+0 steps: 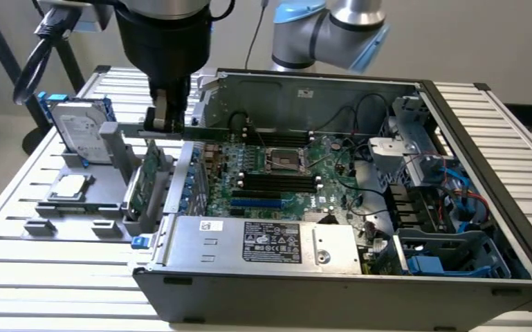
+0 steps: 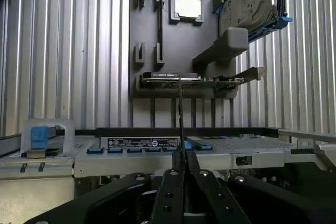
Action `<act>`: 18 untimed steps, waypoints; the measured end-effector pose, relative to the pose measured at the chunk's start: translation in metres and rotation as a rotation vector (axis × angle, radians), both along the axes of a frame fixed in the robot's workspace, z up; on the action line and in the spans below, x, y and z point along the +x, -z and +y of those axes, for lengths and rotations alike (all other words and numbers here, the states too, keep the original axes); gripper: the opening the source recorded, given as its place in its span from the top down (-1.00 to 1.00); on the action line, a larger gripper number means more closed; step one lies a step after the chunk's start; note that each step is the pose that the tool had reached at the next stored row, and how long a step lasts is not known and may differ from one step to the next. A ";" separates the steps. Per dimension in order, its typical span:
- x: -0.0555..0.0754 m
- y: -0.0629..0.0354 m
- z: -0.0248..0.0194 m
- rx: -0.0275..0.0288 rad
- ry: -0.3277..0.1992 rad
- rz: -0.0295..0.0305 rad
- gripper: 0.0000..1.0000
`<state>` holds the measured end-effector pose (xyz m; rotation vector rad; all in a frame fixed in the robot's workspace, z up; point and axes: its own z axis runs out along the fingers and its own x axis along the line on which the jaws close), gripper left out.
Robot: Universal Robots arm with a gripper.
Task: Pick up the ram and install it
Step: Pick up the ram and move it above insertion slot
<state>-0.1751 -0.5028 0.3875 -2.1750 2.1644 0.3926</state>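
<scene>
1. At the exterior view's left, a grey parts holder [image 1: 67,211] sits on the slatted table [image 1: 25,277]. A hard drive [image 1: 81,131] stands at 12 o'clock from the processor chip [image 1: 70,185].
2. A green expansion card [image 1: 150,176] stands on edge at 3 o'clock from that chip.
3. The gripper [image 1: 166,116] hangs at 12 o'clock from the card. It is clenched on the ram [image 2: 180,114], which the wrist view shows edge-on between the fingers.
4. The open computer case [image 1: 293,90] holds the motherboard [image 1: 331,173]. Its black memory slots [image 1: 279,183] lie at 4 o'clock from the gripper.
</scene>
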 end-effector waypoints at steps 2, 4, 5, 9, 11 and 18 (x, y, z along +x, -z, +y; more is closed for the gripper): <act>0.009 0.0001 0.0000 0.0001 -0.001 0.0001 0.73; 0.018 0.0001 0.0000 0.0000 -0.001 0.0002 0.73; 0.023 0.0001 0.0000 -0.0001 -0.001 0.0003 0.73; 0.041 0.0008 0.0000 -0.0001 -0.001 0.0004 0.73; 0.050 0.0018 0.0001 -0.0001 -0.001 0.0003 0.73; 0.079 0.0077 0.0105 -0.0121 -0.001 0.0003 0.73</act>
